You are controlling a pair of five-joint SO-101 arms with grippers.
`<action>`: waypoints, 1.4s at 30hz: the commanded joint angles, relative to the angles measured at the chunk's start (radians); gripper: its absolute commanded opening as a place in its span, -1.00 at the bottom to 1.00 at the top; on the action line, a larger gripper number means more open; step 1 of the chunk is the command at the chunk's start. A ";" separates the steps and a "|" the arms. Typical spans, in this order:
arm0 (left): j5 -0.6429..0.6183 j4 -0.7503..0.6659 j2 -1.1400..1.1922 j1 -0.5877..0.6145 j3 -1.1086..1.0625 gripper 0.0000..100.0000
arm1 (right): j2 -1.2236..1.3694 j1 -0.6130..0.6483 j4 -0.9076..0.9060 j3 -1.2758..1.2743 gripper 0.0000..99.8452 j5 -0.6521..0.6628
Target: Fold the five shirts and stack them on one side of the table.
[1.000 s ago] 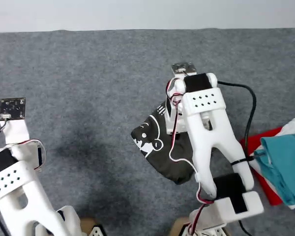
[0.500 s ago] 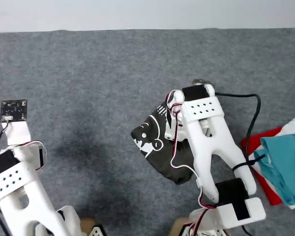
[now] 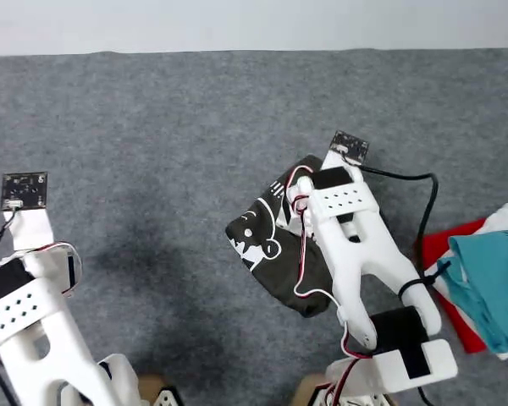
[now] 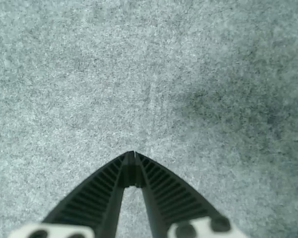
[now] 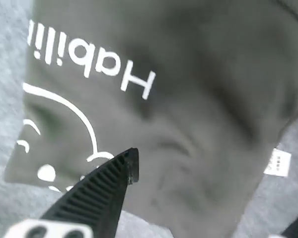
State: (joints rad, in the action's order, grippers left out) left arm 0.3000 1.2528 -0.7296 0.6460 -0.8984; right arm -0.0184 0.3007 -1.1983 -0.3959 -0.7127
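Right pincer point(image 5: 213, 193), spread above the dark shirt point(image 3: 261, 238), should catch a single edge cleanly. Left pincer point(image 4: 134, 155), pressed together, sits well apart from that shirt.

The white right arm point(image 3: 353, 241) hides part of the dark grey printed shirt point(image 3: 258, 237). The high view's edge cuts off the red and teal shirt heap point(image 3: 487, 292).

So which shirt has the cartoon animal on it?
The dark shirt in the middle, under the right arm. The teal shirt and red shirt at the side show no animal.
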 commanded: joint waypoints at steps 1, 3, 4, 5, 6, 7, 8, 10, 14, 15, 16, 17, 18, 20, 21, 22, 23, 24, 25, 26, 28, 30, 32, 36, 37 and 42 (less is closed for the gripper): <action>-0.008 -0.018 -0.017 -0.006 -0.005 -0.99 | -0.045 0.001 0.042 -0.009 -0.03 -0.048; -0.008 -0.018 -0.017 -0.006 -0.021 -0.99 | -0.045 0.005 0.042 -0.020 -0.03 -0.074; -0.006 -0.018 -0.017 -0.006 -0.030 -0.99 | -0.044 0.005 0.042 -0.025 -0.03 -0.084; -0.005 -0.018 -0.018 -0.006 -0.036 -0.99 | -0.036 0.002 0.042 -0.029 -0.03 -0.092; -0.005 -0.018 -0.021 -0.006 -0.042 -0.99 | -0.021 0.001 0.042 -0.031 -0.03 -0.095; -0.005 -0.018 -0.021 -0.006 -0.044 -0.99 | -0.002 0.001 0.042 -0.034 -0.03 -0.095; -0.005 -0.018 -0.021 -0.006 -0.044 -0.99 | 0.022 0.001 0.042 -0.034 -0.03 -0.097; -0.005 -0.018 -0.021 -0.006 -0.044 -0.99 | 0.074 0.001 0.044 -0.029 -0.03 -0.114; -0.003 -0.018 -0.021 -0.006 -0.044 -0.99 | 0.179 0.001 0.124 -0.025 -0.03 -0.123; -0.003 -0.018 -0.021 -0.006 -0.044 -0.99 | 0.202 0.001 0.147 -0.025 -0.03 -0.123; -0.003 -0.018 -0.020 -0.006 -0.044 -0.99 | 0.223 0.001 0.171 -0.025 -0.03 -0.123; -0.003 -0.018 -0.020 -0.006 -0.044 -0.99 | 0.237 0.001 0.188 -0.023 -0.03 -0.124; -0.003 -0.018 -0.018 -0.006 -0.044 -0.99 | 0.245 0.001 0.193 -0.012 -0.03 -0.124; -0.003 -0.018 -0.020 -0.006 -0.042 -0.99 | 0.259 0.001 0.173 0.020 -0.06 -0.124; -0.003 -0.018 -0.021 -0.006 -0.042 -0.99 | 0.263 0.001 0.166 0.031 -0.10 -0.123; -0.003 -0.018 -0.021 -0.006 -0.041 -0.99 | 0.272 0.001 0.166 0.037 -0.17 -0.118; -0.003 -0.018 -0.021 -0.006 -0.039 -0.99 | 0.280 0.001 0.166 0.040 -0.26 -0.118; -0.003 -0.018 -0.021 -0.006 -0.038 -0.99 | 0.282 -0.001 0.166 0.040 -0.36 -0.117; -0.003 -0.018 -0.021 -0.006 -0.038 -0.99 | 0.283 -0.004 0.166 0.041 -0.47 -0.115; -0.003 -0.018 -0.021 -0.006 -0.036 -0.99 | 0.285 -0.008 0.166 0.041 -0.57 -0.115; -0.003 -0.018 -0.021 -0.006 -0.035 -0.99 | 0.285 -0.021 0.166 0.041 -0.73 -0.095; -0.003 -0.020 -0.021 -0.006 -0.035 -0.99 | 0.285 -0.030 0.166 0.041 -0.82 -0.064; -0.003 -0.034 -0.021 -0.006 -0.035 -0.99 | 0.285 -0.039 0.166 0.041 -0.90 -0.041; -0.003 -0.069 -0.021 -0.006 -0.035 -0.99 | 0.282 -0.079 0.166 0.046 -0.98 0.012; -0.003 -0.072 -0.021 -0.006 -0.035 -0.99 | 0.274 -0.090 0.160 0.055 -0.98 0.026; -0.002 -0.077 -0.021 -0.006 -0.035 -0.99 | 0.147 -0.127 0.044 0.135 -0.98 0.078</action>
State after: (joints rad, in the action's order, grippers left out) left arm 0.3000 1.1945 -0.7296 0.6444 -0.9459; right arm 0.2148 0.1933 -1.1201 -0.3483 -0.6728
